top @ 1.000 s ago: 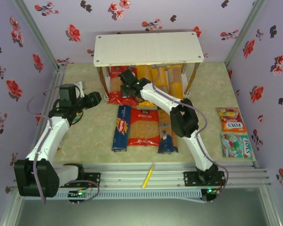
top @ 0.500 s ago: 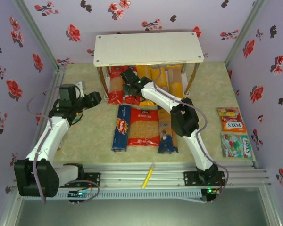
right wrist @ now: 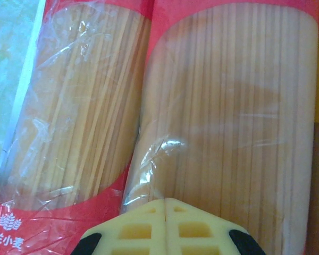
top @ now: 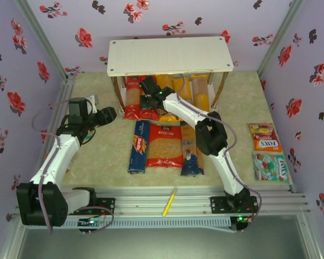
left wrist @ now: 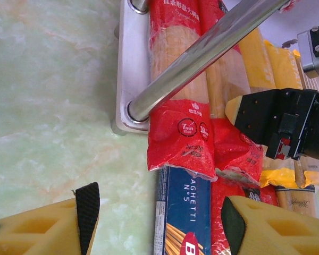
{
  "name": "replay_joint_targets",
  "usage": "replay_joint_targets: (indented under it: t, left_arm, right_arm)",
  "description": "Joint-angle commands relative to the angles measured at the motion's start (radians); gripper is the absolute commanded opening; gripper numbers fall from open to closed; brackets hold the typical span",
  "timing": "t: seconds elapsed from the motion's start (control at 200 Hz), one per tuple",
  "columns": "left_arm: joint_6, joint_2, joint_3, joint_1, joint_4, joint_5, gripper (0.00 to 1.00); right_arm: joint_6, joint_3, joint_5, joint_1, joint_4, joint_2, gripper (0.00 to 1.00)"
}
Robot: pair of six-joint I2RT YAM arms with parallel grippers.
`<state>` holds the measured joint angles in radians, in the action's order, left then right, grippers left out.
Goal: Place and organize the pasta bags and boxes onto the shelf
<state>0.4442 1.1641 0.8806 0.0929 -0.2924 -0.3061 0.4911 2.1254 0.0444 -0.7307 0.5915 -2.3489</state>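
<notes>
The white two-tier shelf (top: pixel 170 54) stands at the back, with several spaghetti bags on its lower tier. Two red-ended bags (top: pixel 132 100) (right wrist: pixel 69 117) lie at its left and yellow-ended ones (top: pixel 201 91) further right. My right gripper (top: pixel 146 100) (right wrist: pixel 166 204) is shut, its tips resting on the second red-ended bag (right wrist: pixel 228 122) (left wrist: pixel 231 143). On the table in front lie the dark-blue box (top: pixel 139 145) (left wrist: pixel 183 212), a wide red bag (top: pixel 164 144) and a blue-ended bag (top: pixel 190 154). My left gripper (top: pixel 105 114) (left wrist: pixel 159 223) hangs open over bare table left of the box's far end.
A slanted silver shelf post (left wrist: pixel 202 53) and its base plate (left wrist: pixel 130 69) are close to my left gripper. Two sweets packets (top: pixel 265 151) lie at the right. A yellow pen (top: pixel 170 201) rests on the front rail. Flowered walls close in three sides.
My right gripper has shifted slightly right and deeper at the shelf's front, and the red bag ends under it have moved a little. The left arm has barely moved.
</notes>
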Motion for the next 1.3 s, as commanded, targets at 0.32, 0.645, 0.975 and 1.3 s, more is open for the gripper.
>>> replay_joint_targets:
  t: [0.32, 0.645, 0.975, 1.3]
  left_arm:
    - [-0.064, -0.125, -0.085, 0.003, 0.067, 0.031, 0.68]
    - [-0.037, -0.196, -0.140, 0.113, -0.013, 0.042, 0.80]
    - [0.083, -0.214, -0.234, 0.386, -0.136, 0.225, 1.00]
    - [0.170, -0.136, -0.271, 0.529, -0.179, 0.290, 1.00]
  right_arm:
    - [-0.089, -0.165, 0.037, 0.004, -0.169, 0.229, 0.50]
    - [-0.149, -0.492, 0.181, -0.001, -0.112, 0.598, 0.64]
    - [-0.085, -0.816, 0.342, -0.011, 0.078, 0.907, 0.73]
    - [-0.019, -0.971, 0.357, -0.010, 0.160, 1.071, 0.78]
